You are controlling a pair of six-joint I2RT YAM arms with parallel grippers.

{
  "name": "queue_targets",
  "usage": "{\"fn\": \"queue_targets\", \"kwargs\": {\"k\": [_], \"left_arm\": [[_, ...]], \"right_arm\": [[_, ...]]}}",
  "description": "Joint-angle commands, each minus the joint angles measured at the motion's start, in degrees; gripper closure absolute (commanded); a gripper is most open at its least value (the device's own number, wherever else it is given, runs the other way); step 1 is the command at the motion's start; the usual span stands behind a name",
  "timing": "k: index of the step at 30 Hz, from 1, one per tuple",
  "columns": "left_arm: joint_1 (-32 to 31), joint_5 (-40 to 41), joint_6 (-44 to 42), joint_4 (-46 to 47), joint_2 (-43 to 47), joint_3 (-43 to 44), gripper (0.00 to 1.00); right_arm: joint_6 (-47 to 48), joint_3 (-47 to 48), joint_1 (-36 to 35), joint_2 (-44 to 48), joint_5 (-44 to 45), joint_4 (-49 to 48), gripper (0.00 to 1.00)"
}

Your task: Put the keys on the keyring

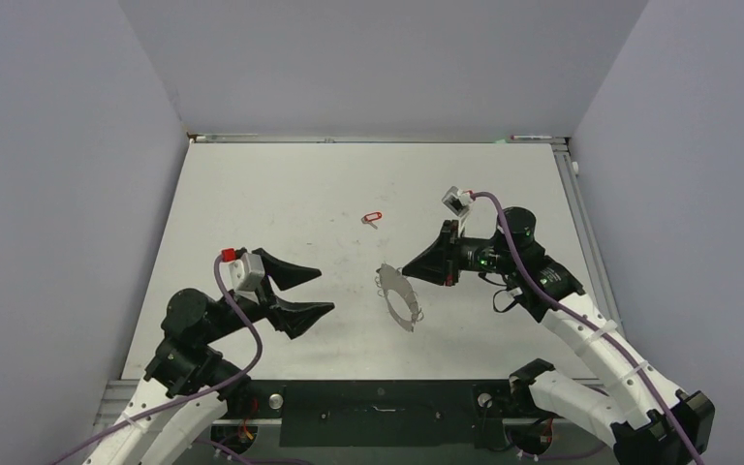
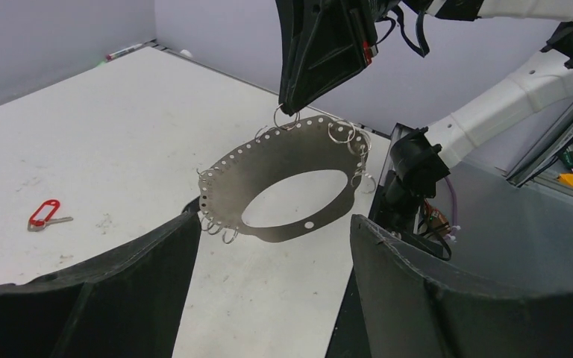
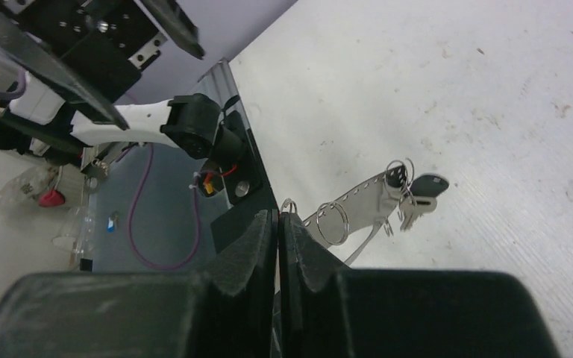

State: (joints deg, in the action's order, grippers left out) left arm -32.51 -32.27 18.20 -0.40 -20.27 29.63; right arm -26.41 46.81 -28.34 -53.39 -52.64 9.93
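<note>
My right gripper is shut on a loop of the keyring, a flat pale hoop with small wire loops, and holds it tilted above the table. A dark grey key hangs from one loop at the hoop's far end. Flat on the table further back lies the key with the red tag, apart from both arms. Left of the hoop, my left gripper is open with nothing between its fingers, and the hoop's lower rim hangs just beyond the fingertips.
Grey walls close the table on three sides. A marker lies along the far edge. A dark metal strip runs along the near edge between the arm bases. The right arm's base stands close behind the hoop in the left wrist view.
</note>
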Motion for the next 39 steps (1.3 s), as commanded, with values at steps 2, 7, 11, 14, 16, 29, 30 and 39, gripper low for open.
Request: {"fn": "queue_targets", "kwargs": {"k": [2, 7, 11, 14, 16, 29, 30, 39], "left_arm": [[0.3, -4.4, 2.6, 8.4, -1.8, -0.5, 0.32], [0.1, -10.6, 6.5, 15.7, -4.8, -1.7, 0.42], [-0.7, -13.4, 8.0, 19.0, -6.4, -1.6, 0.5], [-1.4, -14.5, 8.0, 19.7, -6.8, -1.6, 0.53], [-2.1, -15.6, 8.1, 20.1, -7.0, -1.9, 0.55], [-7.8, -16.3, 6.1, 18.5, -5.6, -3.4, 0.57], [-8.0, -16.1, 6.1, 18.5, -5.7, -3.4, 0.57], [-9.1, -16.0, 5.6, 16.7, -6.7, -3.2, 0.68]], "right_arm": [[1.4, 4.5, -3.3, 0.5, -5.7, -6.3, 0.95], [1.7, 5.2, -10.6, 0.7, -6.1, -8.7, 0.95], [3.1, 6.1, -16.0, -0.1, -4.3, -8.2, 0.95], [3.8, 6.7, -18.9, -1.2, -2.7, -7.6, 0.95], [4.0, 7.2, -20.4, -2.0, -1.8, -7.5, 0.95], [5.7, 10.6, -28.8, -6.1, 3.0, -7.5, 0.95], [5.9, 10.8, -29.4, -6.4, 3.4, -7.4, 0.95], [7.0, 12.1, -32.0, -7.8, 6.1, -6.9, 0.95]]}}
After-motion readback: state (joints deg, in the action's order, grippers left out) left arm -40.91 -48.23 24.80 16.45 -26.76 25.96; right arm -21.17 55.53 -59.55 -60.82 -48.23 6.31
